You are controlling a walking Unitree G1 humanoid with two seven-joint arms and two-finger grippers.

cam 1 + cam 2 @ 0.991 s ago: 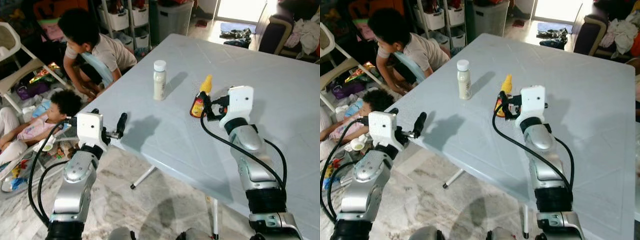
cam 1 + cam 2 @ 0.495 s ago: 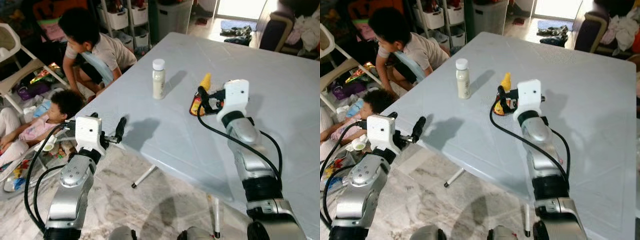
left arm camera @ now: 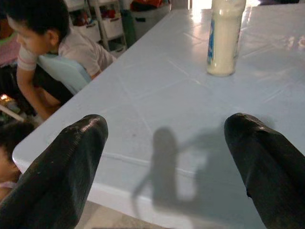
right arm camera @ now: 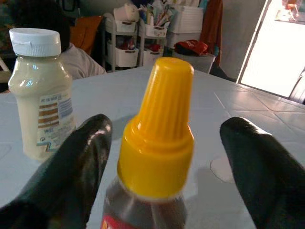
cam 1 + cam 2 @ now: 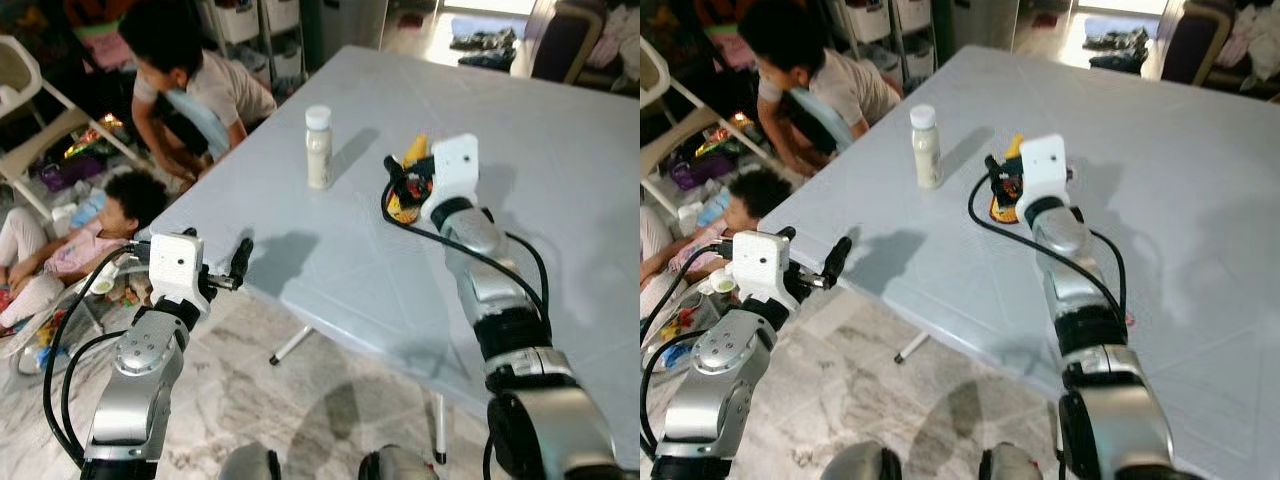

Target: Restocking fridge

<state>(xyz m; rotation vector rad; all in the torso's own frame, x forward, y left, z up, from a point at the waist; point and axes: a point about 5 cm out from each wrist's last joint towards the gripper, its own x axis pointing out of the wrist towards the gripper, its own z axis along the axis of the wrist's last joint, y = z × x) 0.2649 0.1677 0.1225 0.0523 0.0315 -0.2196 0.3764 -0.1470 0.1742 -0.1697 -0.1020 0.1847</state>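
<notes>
The right gripper stands with its two black fingers spread wide either side of the dark sauce bottle with a ribbed yellow cap, not yet touching it; that bottle stands upright on the pale blue-grey tiled tabletop, with the cream-coloured bottle with a white screw lid just beyond it, at about ten o'clock from it in the head view. The left gripper hovers open at the table's near corner, at roughly seven o'clock from the cream bottle and well apart from it, holding nothing. The likeliest slip, as I judge it: the fingers sit level with the narrow neck and cap, so closing there could tip the bottle or let it slide out, and a sideways nudge might knock it against the cream bottle. Two people are close by the table's far-left edge, so a dropped bottle could roll toward them. The sauce bottle's lower body and label are cut off in the wrist view and only partly hidden behind the gripper in the head views, and no fridge can be made out.
</notes>
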